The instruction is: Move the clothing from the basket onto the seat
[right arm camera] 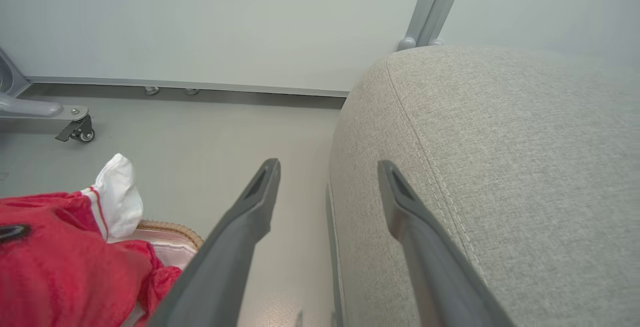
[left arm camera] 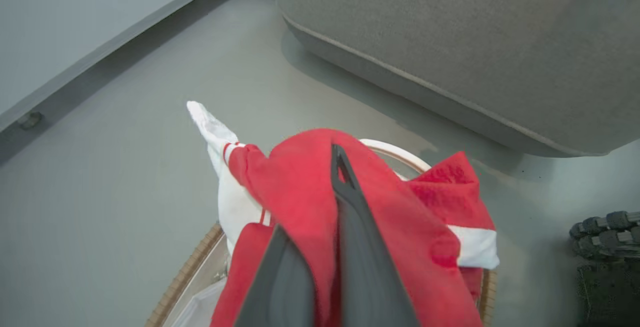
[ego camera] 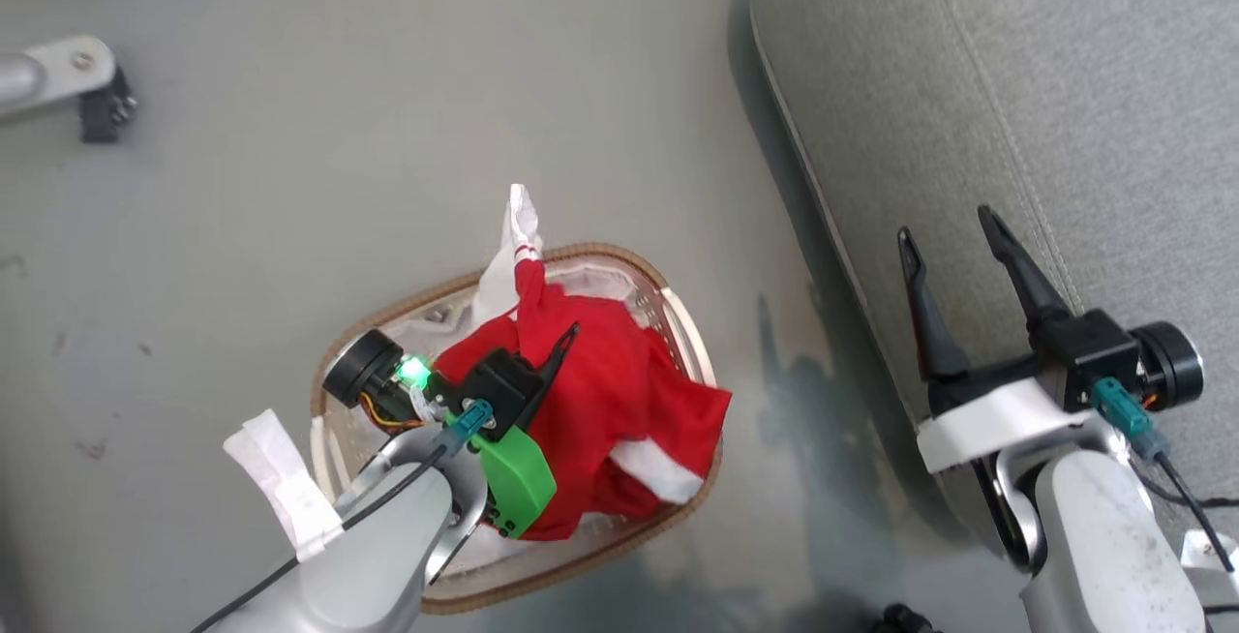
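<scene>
— anything on the seat (ego camera: 1016, 81) yet?
— none i can see, upper right. basket (ego camera: 678, 314), centre, holds the clothing (ego camera: 619, 401); left gripper (left arm camera: 339, 152) is clamped on it, right gripper (ego camera: 946, 224) spread apart, lower right. lift's next, i'd say.

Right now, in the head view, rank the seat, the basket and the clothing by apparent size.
1. seat
2. basket, by its outline
3. clothing, a close third, covering much of the basket

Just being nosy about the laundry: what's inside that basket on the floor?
Red clothing with white trim is heaped in the basket, pinched by the left fingers. White liner shows near the rim. Anything beneath the red fabric is covered.
</scene>
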Robot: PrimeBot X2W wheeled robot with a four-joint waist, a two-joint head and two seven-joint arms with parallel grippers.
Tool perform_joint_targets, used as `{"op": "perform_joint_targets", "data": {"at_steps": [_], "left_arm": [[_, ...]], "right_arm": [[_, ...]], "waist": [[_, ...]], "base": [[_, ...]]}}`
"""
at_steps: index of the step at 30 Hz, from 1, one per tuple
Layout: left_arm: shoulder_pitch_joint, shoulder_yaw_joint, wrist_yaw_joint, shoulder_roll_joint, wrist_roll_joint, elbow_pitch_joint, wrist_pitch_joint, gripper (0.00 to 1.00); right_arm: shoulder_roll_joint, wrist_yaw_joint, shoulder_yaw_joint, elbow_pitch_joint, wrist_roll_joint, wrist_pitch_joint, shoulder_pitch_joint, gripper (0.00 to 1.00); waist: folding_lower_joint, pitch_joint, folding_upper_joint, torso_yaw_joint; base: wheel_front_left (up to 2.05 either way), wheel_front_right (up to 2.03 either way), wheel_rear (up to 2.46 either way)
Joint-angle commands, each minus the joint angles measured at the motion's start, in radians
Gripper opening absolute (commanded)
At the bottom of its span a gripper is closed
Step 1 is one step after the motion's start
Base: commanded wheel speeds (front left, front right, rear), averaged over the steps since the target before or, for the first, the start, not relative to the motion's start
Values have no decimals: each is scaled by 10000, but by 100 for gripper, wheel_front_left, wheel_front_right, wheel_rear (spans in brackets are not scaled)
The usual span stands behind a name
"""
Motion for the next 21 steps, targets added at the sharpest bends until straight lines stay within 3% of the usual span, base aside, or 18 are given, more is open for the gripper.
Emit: {"op": "perform_joint_targets", "data": {"at_steps": [1, 9, 21], "left_arm": [[224, 155, 50, 115, 136, -297, -6, 0], [226, 619, -12, 726, 701, -1641, -6, 0], [-1249, 49, -144, 1244, 1460, -2508, -6, 0]], "right_arm": [[-43, -10, -50, 68, -117, -49, 298, 100], [-43, -10, -105, 163, -326, -49, 1082, 100], [-43, -10, 47, 310, -378, -49, 1988, 100]], "waist": [[0, -1601, 0, 794], [0, -3270, 0, 970], [0, -5014, 0, 948]], "base": [[0, 0, 0], [0, 0, 0], [0, 0, 0]]}}
